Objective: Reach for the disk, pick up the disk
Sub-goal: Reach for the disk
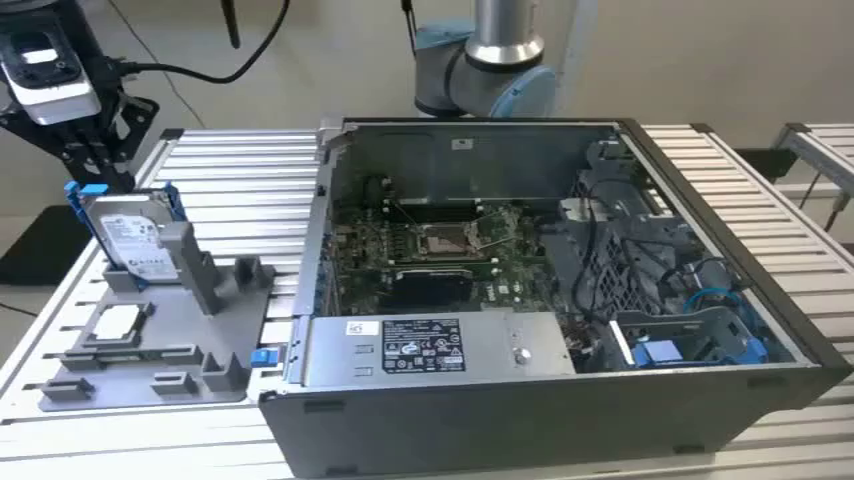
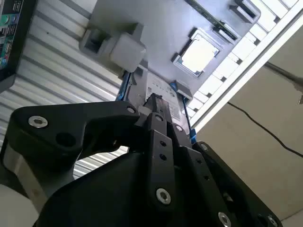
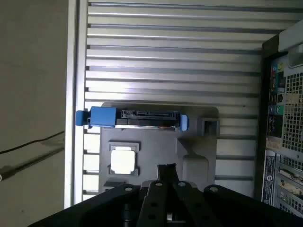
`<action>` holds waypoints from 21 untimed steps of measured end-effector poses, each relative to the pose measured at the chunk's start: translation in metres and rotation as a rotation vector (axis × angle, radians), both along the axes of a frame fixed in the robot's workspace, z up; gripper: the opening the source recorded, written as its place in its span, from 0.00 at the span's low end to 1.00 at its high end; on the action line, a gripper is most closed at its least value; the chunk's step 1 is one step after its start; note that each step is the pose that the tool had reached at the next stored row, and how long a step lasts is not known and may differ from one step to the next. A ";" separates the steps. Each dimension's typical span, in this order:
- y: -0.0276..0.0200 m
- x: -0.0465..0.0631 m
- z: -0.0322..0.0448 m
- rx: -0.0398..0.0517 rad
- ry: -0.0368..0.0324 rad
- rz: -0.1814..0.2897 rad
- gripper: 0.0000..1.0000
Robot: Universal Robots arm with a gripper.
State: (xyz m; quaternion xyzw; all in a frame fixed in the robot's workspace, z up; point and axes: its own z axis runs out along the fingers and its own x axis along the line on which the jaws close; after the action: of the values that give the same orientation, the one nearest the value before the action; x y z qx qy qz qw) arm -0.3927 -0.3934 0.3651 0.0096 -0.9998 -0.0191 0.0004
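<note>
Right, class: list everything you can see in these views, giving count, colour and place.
disk: one, silver-grey with a blue frame, upright in the tray, at the exterior view's left
chip: one, silver, flat in the tray
tray: one, grey, on the table beside the case
case: one, dark grey, open, mid-table
board: one, green, inside the case
table: one, silver slats
arm: one, silver and blue-grey, base behind the case
gripper: one, black, just above the disk
</note>
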 end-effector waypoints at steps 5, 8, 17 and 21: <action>0.0000 0.000 0.0000 0.0000 0.0000 0.000 0.00; 0.0000 0.000 0.0000 0.0000 0.0000 0.000 0.00; 0.0088 0.000 -0.0001 -0.0001 0.0000 0.000 0.00; 0.0272 0.000 -0.0009 -0.0004 0.0001 0.000 0.00</action>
State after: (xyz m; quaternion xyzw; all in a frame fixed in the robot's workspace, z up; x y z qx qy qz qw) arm -0.3930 -0.3662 0.3642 0.0096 -0.9998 -0.0189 0.0005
